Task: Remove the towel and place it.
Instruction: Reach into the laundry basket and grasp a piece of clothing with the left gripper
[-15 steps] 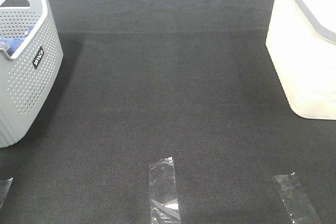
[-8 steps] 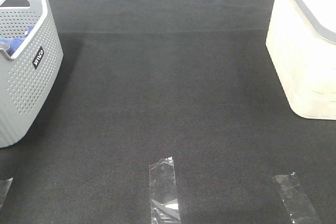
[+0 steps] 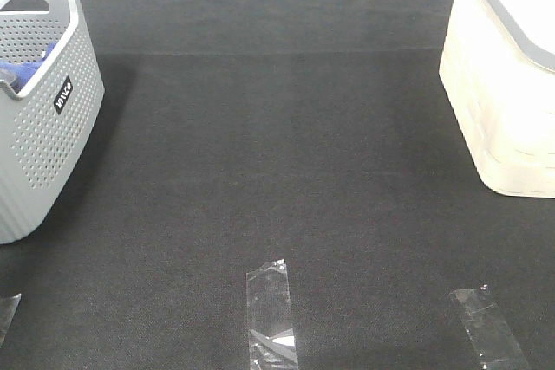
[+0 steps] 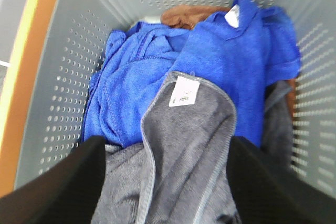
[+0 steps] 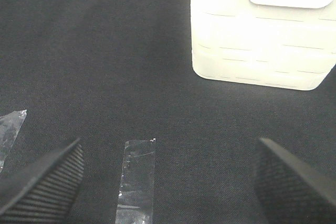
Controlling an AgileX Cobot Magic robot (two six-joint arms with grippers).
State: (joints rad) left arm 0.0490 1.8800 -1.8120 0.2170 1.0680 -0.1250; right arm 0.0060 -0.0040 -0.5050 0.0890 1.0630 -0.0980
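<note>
- The high camera shows the black-covered counter (image 3: 277, 153) with a grey perforated basket (image 3: 52, 153) at its left edge and a white bin (image 3: 503, 110) at its right edge. Neither arm shows in this view.
- Only the left wrist camera looks down into the basket (image 4: 58, 77). There the towel (image 4: 194, 129) lies on top of the pile, between the two dark fingers of the left pincer (image 4: 167, 148).
- The left pincer stands wide open with a finger on either side of the towel and has hold of nothing. Whether the fingers touch the fabric cannot be told.
- The right wrist camera shows the right pincer (image 5: 170, 145) spread fully open and empty above the counter. A clear tape strip (image 5: 136, 174) lies below it and the white bin (image 5: 257, 45) stands beyond.
- From the high camera only a scrap of blue shows over the basket rim, and the towel is not visible. Both the basket and the bin are cut off by the frame.
- The lower part of the towel runs out of the wrist picture.
- The towel is slate grey with a soft pile and a thin stitched hem. One rounded corner is folded up and carries a small white label (image 4: 184, 92).
- A bright blue cloth (image 4: 210, 56) lies under and behind the towel, and a brown cloth (image 4: 184, 15) lies against the far wall.
</note>
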